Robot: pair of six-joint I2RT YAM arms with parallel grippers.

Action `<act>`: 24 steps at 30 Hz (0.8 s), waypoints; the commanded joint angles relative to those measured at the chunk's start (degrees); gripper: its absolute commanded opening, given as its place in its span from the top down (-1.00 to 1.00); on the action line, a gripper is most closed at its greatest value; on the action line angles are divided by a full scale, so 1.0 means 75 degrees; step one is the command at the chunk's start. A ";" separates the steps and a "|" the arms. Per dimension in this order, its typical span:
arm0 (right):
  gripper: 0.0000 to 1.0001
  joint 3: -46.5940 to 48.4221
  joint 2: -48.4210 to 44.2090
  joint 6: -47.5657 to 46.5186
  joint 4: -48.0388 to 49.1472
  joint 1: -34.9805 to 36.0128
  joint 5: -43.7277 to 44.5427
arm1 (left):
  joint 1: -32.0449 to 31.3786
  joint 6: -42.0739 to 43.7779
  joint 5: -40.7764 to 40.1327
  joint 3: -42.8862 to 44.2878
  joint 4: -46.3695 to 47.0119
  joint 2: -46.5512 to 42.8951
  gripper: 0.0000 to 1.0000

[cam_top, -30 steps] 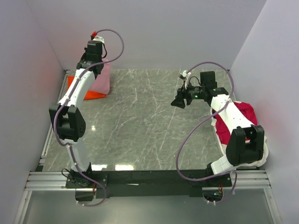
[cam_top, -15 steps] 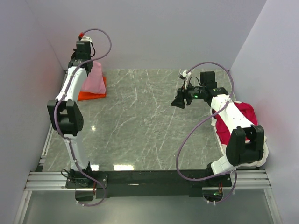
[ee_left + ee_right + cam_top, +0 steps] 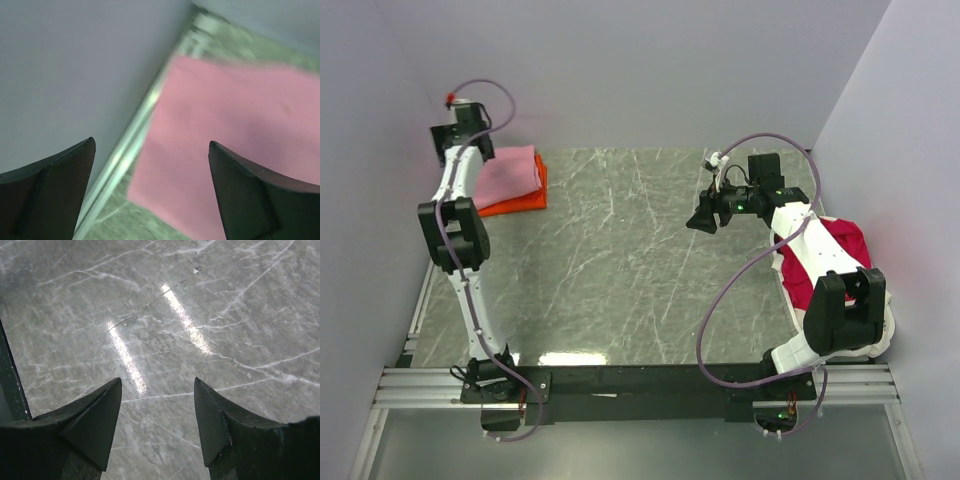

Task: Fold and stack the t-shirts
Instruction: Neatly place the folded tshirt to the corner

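A light pink t-shirt (image 3: 508, 172) lies folded flat on the folded orange-red t-shirt (image 3: 523, 199) at the table's back left corner. My left gripper (image 3: 463, 140) hangs just left of that stack, near the side wall. In the left wrist view it (image 3: 151, 145) is open with nothing between its fingers, above the left edge of the pink t-shirt (image 3: 235, 125). A crimson t-shirt (image 3: 847, 243) and a cream one (image 3: 788, 268) lie bunched at the right edge, under my right arm. My right gripper (image 3: 702, 216) (image 3: 157, 381) stands open and empty over bare marble.
The left wall stands right beside my left gripper, with an aluminium rail (image 3: 127, 142) along the table edge below it. The right wall runs close behind the crimson heap. Grey marble table (image 3: 640, 270) lies between the arms.
My left gripper has opened and let go of the pink t-shirt, which now lies flat on the orange-red one. The left arm swung left towards the wall. The right arm has not moved.
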 commanded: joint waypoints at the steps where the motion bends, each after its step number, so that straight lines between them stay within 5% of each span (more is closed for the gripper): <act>1: -0.32 0.0022 -0.0040 -0.0180 -0.0015 -0.0040 0.0056 | 0.0277 -0.1287 0.0263 0.0815 0.0056 -0.1573 -0.99; 5: -0.32 0.0068 -0.0086 -0.0309 -0.0120 -0.0063 0.0290 | 0.0289 -0.1733 0.1900 -0.0483 0.0172 -0.3239 -0.99; 8: -0.32 0.0045 -0.0250 -0.0473 -0.0133 -0.0063 0.0560 | 0.0347 -0.1863 0.3875 -0.2720 0.0803 -0.4856 -0.98; 15: -0.32 -0.0025 -0.0893 -0.0942 -0.0156 -0.0133 0.1356 | 0.0371 -0.2307 0.6144 -0.7101 0.1881 -0.7518 -0.86; 18: -0.32 -0.0189 -0.1164 -0.0884 -0.0016 -0.0203 0.1521 | 0.0452 -0.2891 0.6169 -0.7821 0.2550 -0.7814 -0.85; 19: -0.32 -0.0166 -0.1188 -0.0860 -0.0061 -0.0215 0.1487 | 0.0557 -0.3138 0.6565 -0.7823 0.2993 -0.7349 -0.74; 20: -0.32 -0.0143 -0.1177 -0.0849 -0.0132 -0.0239 0.1382 | 0.0732 -0.3419 0.7369 -0.7765 0.3253 -0.6950 -0.34; 22: -0.32 -0.0096 -0.1188 -0.0813 -0.0354 -0.0227 0.1299 | 0.1237 -0.4752 0.9752 -0.7309 0.4663 -0.5445 0.06; 23: -0.32 -0.0119 -0.1235 -0.0790 -0.0367 -0.0227 0.1264 | 0.1319 -0.5256 1.0313 -0.7134 0.5346 -0.4912 0.42; 24: -0.32 -0.0189 -0.1351 -0.0778 -0.0309 -0.0239 0.1217 | 0.1401 -0.6213 1.0679 -0.6703 0.5863 -0.4408 0.56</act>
